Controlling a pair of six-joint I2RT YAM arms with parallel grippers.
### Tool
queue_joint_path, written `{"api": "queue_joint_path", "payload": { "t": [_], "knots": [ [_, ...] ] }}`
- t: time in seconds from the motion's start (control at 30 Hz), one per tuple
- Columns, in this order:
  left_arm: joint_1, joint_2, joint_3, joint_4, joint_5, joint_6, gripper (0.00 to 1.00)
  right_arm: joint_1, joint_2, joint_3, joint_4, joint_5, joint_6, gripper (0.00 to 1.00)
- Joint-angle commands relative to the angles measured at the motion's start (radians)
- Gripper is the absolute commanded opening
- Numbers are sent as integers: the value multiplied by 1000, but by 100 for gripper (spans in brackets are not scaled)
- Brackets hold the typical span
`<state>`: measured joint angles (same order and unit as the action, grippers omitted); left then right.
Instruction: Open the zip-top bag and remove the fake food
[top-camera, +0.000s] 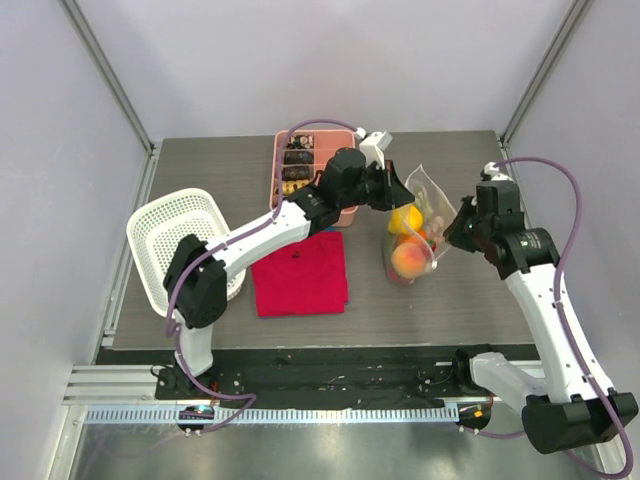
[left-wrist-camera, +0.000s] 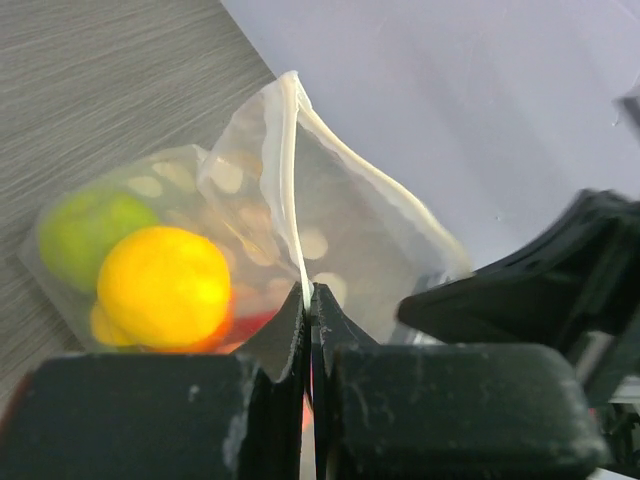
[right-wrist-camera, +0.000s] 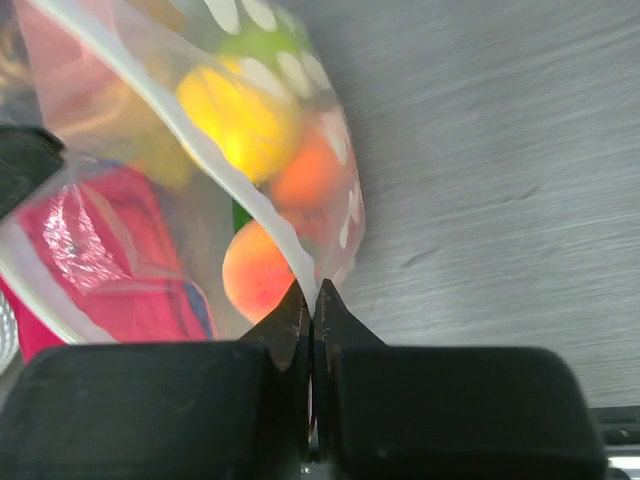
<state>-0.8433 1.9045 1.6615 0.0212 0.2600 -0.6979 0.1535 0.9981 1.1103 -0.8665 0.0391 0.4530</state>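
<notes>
Seen from above, the zip-top bag (top-camera: 425, 200) sits right of the desk's middle with the fake food (top-camera: 407, 258) low inside, between the left gripper (top-camera: 398, 193) and right gripper (top-camera: 453, 230); the left wrist view shows jaws pinched on one lip, the right wrist view jaws pinched on the other, so pulling apart evenly and gently seems best

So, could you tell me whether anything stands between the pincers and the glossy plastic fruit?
Only the clear polka-dotted plastic bag: the left pincer and right pincer are shut on its rim, while the glossy plastic fruit sits inside it.
</notes>
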Motion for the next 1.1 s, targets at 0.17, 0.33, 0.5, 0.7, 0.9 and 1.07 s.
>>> {"api": "queue_joint_path", "payload": {
  "t": [0.17,0.33,0.5,0.7,0.9,1.07],
  "knots": [
    [3,-4,57,-93,-41,98,0,1,-12,126,-57,91,-80,1],
    [1,-51,-6,-174,-22,224,23,30,2,74,17,-10,-53,2],
    [-20,-206,-97,-150,27,389,41,70,8,22,43,-2,-59,1],
    [-51,-246,-80,-87,156,405,16,109,-19,13,52,-27,-22,1],
    [-88,-133,-52,-40,248,389,24,119,-26,28,41,-25,-19,1],
    [-106,-23,14,-93,223,419,20,120,-29,46,37,-25,-14,1]
  ]
}}
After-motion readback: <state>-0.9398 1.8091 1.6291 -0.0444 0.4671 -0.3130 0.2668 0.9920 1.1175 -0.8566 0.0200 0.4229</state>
